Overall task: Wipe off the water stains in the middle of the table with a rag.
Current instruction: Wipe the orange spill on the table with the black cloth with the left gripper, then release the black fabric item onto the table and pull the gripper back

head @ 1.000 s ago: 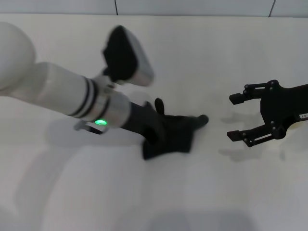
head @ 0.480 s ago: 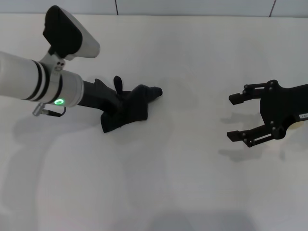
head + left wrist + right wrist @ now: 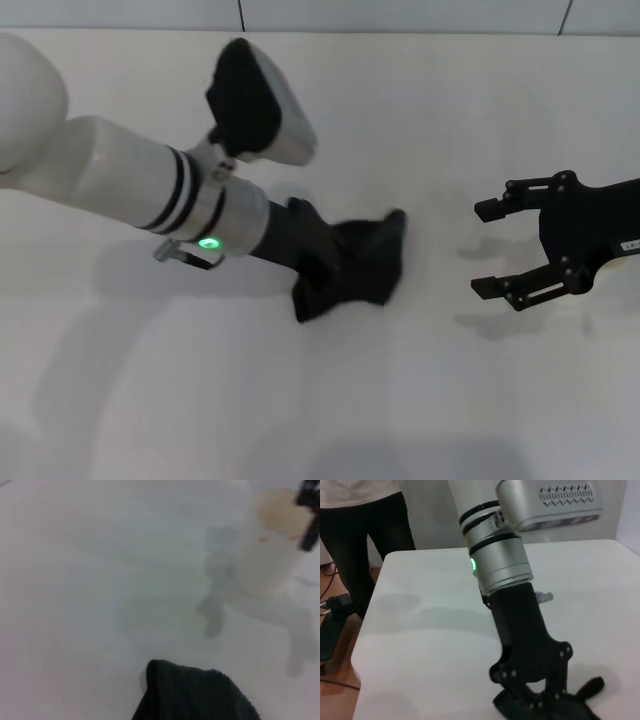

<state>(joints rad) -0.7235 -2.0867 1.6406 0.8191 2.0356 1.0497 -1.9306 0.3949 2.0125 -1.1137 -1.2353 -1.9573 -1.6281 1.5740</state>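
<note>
Pale wall (image 3: 430, 510) behind, reddish-brown floor (image 3: 340, 700), bystander in black trousers (image 3: 365, 535), cables (image 3: 327, 607)

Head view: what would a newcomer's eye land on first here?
The big white left arm reaching in over the table, its left gripper gripping the black rag near the middle. Next, the right gripper hovering open at the right side, holding nothing.

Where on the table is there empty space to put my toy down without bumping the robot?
The table is bare along its near edge, below the rag, and across the far side behind both arms. The middle is crowded: the left gripper grips the rag there, and the right gripper hangs open close by, leaving a narrow gap between.
</note>
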